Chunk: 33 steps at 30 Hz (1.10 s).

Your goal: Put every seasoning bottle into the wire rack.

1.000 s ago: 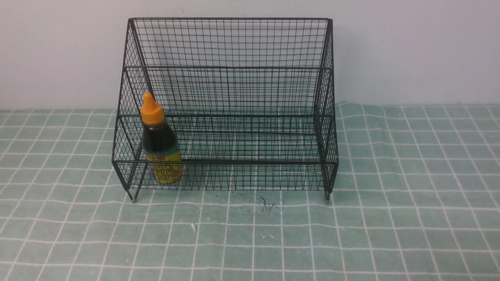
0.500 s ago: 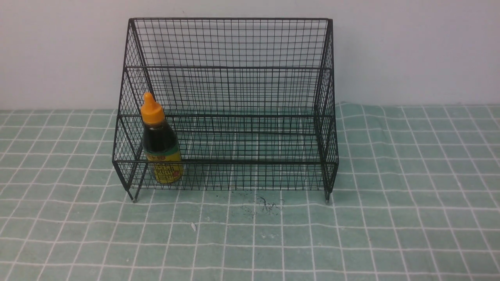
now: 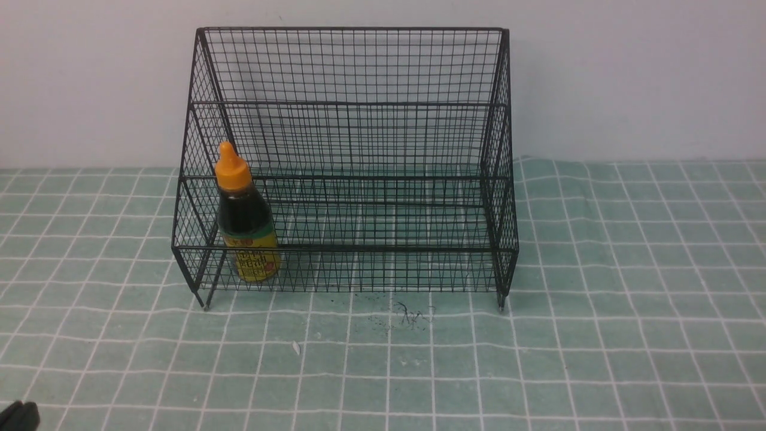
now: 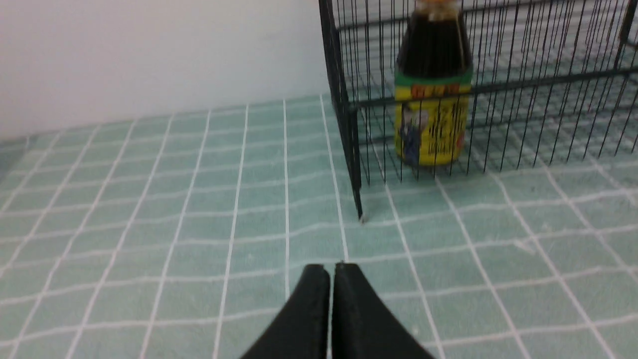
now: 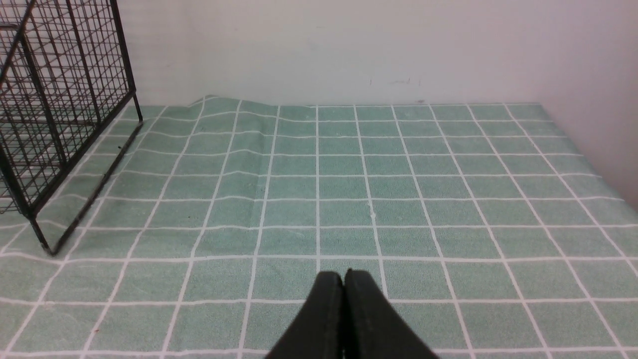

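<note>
Black wire makes up the rack (image 3: pixel 353 161), which stands on a green checked cloth (image 3: pixel 598 335) against a pale wall (image 3: pixel 628 78). Seen from the front, the rack fills the centre and reaches up toward 12 o'clock. The seasoning bottle (image 3: pixel 245 221) stands upright inside it on the lowest tier, at the rack's 8 o'clock corner, just beside the left side mesh and behind the low front rail. Its orange cap points straight up, and its yellow label shows through the wires.

A dark tip of the left gripper (image 3: pixel 18 415) shows at the 7 o'clock corner of the front view, well apart from the rack. From the left wrist camera, the left gripper (image 4: pixel 331 269) has its two black fingers pressed together with nothing between them, and the bottle (image 4: pixel 432 99) shows beyond, inside the rack (image 4: pixel 344 114).

From the right wrist camera, the right gripper (image 5: pixel 344 275) is likewise closed and empty above the cloth (image 5: pixel 398 174), with the rack's side (image 5: pixel 60 99) well off.

Small dark specks (image 3: pixel 407 314) lie on the cloth just before the rack's front.
</note>
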Each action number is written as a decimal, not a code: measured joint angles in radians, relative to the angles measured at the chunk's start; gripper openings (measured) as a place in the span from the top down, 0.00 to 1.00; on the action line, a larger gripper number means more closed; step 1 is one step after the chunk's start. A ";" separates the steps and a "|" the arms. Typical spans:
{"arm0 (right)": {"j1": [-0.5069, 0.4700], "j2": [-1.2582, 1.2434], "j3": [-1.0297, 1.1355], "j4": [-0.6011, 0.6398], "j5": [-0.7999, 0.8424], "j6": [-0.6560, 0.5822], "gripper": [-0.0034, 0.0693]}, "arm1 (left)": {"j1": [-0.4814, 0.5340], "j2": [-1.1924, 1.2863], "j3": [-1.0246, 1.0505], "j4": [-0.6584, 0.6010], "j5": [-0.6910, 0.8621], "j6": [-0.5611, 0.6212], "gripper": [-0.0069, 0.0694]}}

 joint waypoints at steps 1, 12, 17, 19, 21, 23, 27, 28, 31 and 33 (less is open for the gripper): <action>0.000 0.000 0.000 0.000 0.000 0.000 0.97 | 0.000 0.000 0.004 0.000 0.000 -0.001 0.92; 0.000 0.000 0.000 0.000 0.000 0.000 0.97 | 0.001 0.000 0.062 0.000 -0.003 0.006 0.92; 0.000 0.000 0.000 0.000 0.000 0.000 0.97 | 0.001 0.000 0.062 0.000 -0.003 0.006 0.92; 0.000 0.000 0.000 0.000 0.000 0.000 0.97 | 0.001 0.000 0.062 0.000 -0.003 0.006 0.92; 0.000 0.000 0.000 0.000 0.000 0.000 0.97 | 0.001 0.000 0.062 0.000 -0.003 0.006 0.92; 0.000 0.000 0.000 0.000 0.001 0.000 0.97 | 0.001 0.000 0.062 0.000 -0.003 0.006 0.92; 0.000 0.000 0.000 0.000 0.001 0.000 0.97 | 0.001 0.000 0.062 -0.001 -0.003 0.006 0.92; 0.000 0.000 0.000 0.000 0.001 0.000 0.97 | 0.001 0.000 0.062 -0.001 -0.003 0.006 0.92; 0.000 0.000 0.000 0.000 0.001 0.000 0.97 | 0.001 0.000 0.062 -0.001 -0.003 0.006 0.92; 0.000 0.000 0.000 0.000 0.001 0.000 0.97 | 0.001 0.000 0.062 -0.001 -0.003 0.006 0.92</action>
